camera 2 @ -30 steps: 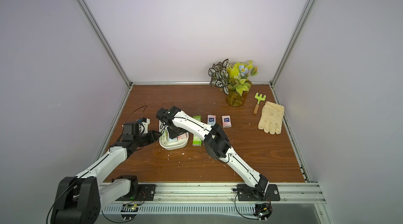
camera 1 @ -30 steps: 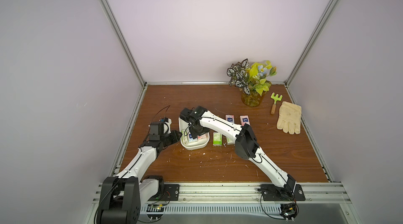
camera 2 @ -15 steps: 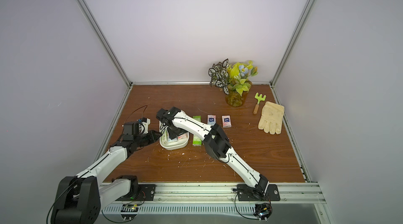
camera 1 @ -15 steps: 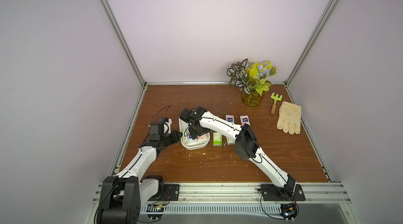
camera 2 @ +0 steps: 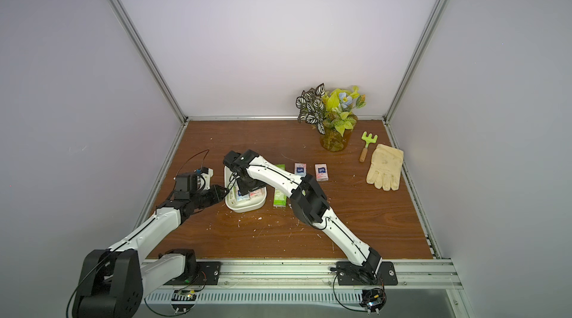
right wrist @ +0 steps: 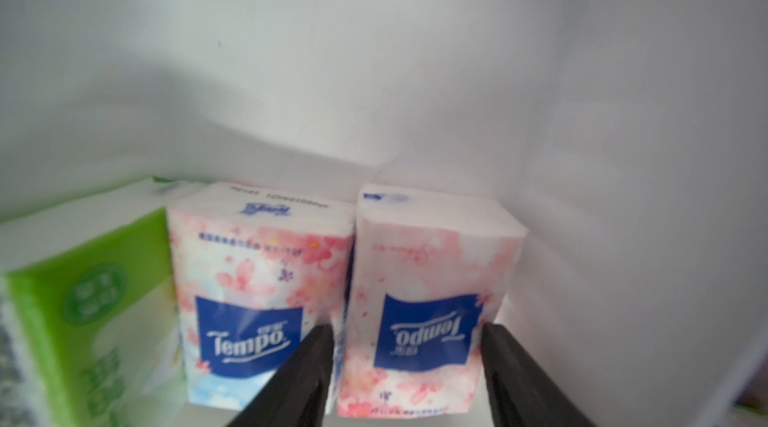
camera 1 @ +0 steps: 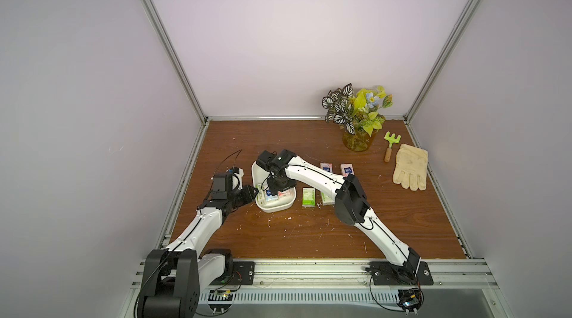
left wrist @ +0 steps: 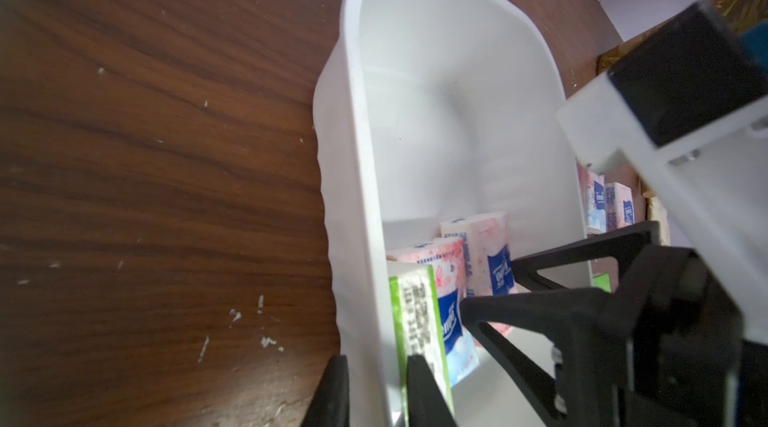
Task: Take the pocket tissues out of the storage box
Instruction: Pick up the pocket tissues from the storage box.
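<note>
The white storage box (camera 1: pixel 274 208) (camera 2: pixel 244 208) stands left of the table's centre. In it, on edge, are a green packet (left wrist: pixel 415 312) and two pink pocket tissues (right wrist: pixel 257 271). My left gripper (left wrist: pixel 378 391) (camera 1: pixel 255 199) is shut on the box's left wall (left wrist: pixel 357 155), one finger outside and one inside against the green packet. My right gripper (right wrist: pixel 407 362) (camera 1: pixel 277 192) reaches down into the box. Its fingers are on either side of the right-hand pink packet (right wrist: pixel 428 279), which still stands on the box floor.
On the table right of the box lie green packets (camera 1: pixel 308 198) (camera 2: pixel 280 167) and two pink ones (camera 1: pixel 326 167) (camera 1: pixel 346 169). An amber vase with a plant (camera 1: pixel 356 140), a green hand rake (camera 1: pixel 390 143) and a pale glove (camera 1: pixel 410 171) sit at the back right.
</note>
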`<state>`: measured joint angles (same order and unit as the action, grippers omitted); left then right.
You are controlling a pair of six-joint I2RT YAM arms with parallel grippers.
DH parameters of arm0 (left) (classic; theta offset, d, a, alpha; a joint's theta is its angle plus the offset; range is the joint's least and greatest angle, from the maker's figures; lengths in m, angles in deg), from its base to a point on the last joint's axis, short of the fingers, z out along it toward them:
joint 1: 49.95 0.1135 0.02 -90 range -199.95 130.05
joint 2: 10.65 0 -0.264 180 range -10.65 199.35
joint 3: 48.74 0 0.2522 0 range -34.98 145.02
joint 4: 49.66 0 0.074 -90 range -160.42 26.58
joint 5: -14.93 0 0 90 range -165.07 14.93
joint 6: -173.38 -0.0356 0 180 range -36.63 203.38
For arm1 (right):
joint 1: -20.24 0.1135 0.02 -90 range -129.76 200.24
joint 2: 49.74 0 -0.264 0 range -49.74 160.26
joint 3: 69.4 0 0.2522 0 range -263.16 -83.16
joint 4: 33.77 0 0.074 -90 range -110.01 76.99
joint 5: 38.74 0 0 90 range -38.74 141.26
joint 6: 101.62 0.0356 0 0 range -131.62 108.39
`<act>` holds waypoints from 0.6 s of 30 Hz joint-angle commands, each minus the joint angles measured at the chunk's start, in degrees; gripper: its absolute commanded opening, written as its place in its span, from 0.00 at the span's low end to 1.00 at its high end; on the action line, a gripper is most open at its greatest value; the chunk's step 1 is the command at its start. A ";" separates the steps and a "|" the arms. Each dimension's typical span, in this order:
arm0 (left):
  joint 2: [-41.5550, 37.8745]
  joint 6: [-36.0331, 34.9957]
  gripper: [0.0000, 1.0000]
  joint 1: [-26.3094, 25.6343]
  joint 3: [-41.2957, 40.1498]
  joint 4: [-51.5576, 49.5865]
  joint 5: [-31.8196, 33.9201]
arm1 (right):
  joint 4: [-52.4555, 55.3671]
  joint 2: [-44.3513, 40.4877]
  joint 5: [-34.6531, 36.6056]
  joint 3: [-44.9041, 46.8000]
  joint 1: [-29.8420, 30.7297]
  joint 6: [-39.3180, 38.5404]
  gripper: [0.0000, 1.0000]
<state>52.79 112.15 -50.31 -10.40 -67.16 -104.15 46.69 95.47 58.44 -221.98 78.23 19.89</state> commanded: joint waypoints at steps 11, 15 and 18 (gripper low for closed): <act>0.72 -0.56 0.20 0.54 0.36 -1.08 0.96 | 7.69 -0.19 7.75 -3.28 0.00 0.38 0.69; 0.94 -0.64 0.20 0.58 0.35 -1.17 0.94 | 7.50 0.20 6.87 -2.34 0.13 0.49 0.71; 0.91 -0.60 0.20 0.58 0.38 -1.16 0.95 | 6.38 0.84 4.98 -1.35 0.17 0.56 0.71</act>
<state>53.23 112.15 -50.31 -10.40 -67.12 -104.32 50.30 95.55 62.94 -223.71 78.67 19.94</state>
